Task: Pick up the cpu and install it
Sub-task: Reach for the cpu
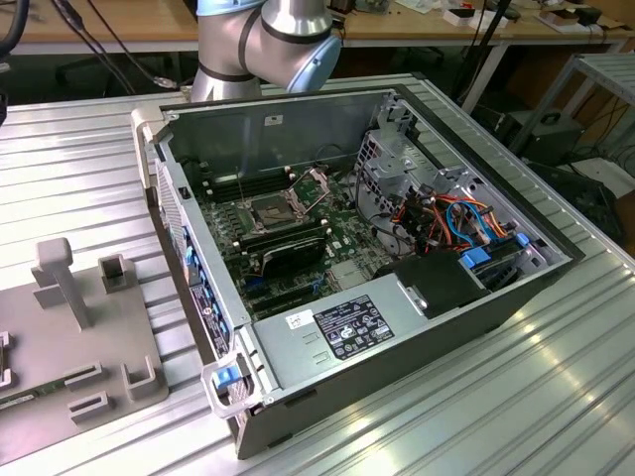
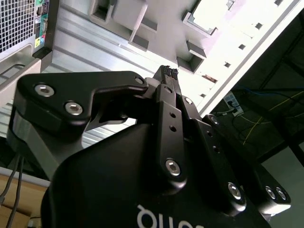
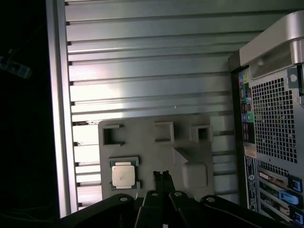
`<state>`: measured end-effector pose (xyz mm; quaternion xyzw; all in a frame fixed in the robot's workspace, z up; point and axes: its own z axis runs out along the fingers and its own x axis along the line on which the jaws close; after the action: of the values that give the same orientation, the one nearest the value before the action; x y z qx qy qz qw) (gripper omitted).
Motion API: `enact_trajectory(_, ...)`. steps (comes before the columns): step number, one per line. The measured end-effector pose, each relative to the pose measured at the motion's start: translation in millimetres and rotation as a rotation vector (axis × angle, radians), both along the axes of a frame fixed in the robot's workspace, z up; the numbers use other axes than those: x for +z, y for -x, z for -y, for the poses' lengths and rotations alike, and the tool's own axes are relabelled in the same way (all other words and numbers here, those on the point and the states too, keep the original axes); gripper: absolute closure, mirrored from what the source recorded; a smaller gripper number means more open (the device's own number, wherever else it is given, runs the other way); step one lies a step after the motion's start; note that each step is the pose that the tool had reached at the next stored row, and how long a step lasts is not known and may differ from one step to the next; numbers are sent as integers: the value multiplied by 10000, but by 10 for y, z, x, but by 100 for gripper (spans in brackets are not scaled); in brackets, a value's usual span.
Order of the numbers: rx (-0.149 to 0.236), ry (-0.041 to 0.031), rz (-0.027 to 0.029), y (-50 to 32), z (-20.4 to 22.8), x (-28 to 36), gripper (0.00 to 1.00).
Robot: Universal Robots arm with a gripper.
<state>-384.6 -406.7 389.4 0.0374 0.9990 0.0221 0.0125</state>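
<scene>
The gripper (image 3: 160,176) sits closest to the lens in both wrist views, its black fingers pressed together with nothing between them. It hangs above the grey holder plate (image 3: 156,152), which lies on the ribbed aluminium table (image 3: 142,61). In the first wrist view the tips line up near the cpu (image 3: 123,174), but they are up off it, not touching. The cpu lies flat, silver top up, in a square recess of that plate, so the pick has not been made.

In the exterior view the plate lies at eight o'clock from the open computer case (image 1: 397,367), apart from it. The arm (image 1: 268,40) rises at twelve o'clock behind the case. Inside, toward ten o'clock of the board, the socket (image 1: 270,210) shows a dark square middle and its metal frame (image 1: 316,180) looks swung up. I judge it open and bare, though that is hard to be sure of.

As things lie, nothing of the task is finished: the chip is ungrasped, and the lift, the carry and the seating in the socket are all left to do
</scene>
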Motion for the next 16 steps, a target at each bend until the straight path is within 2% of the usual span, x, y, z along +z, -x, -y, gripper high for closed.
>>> enact_trajectory(8,0,0,0,23,120,0,89)
enact_trajectory(16,0,0,0,45,258,-1,89)
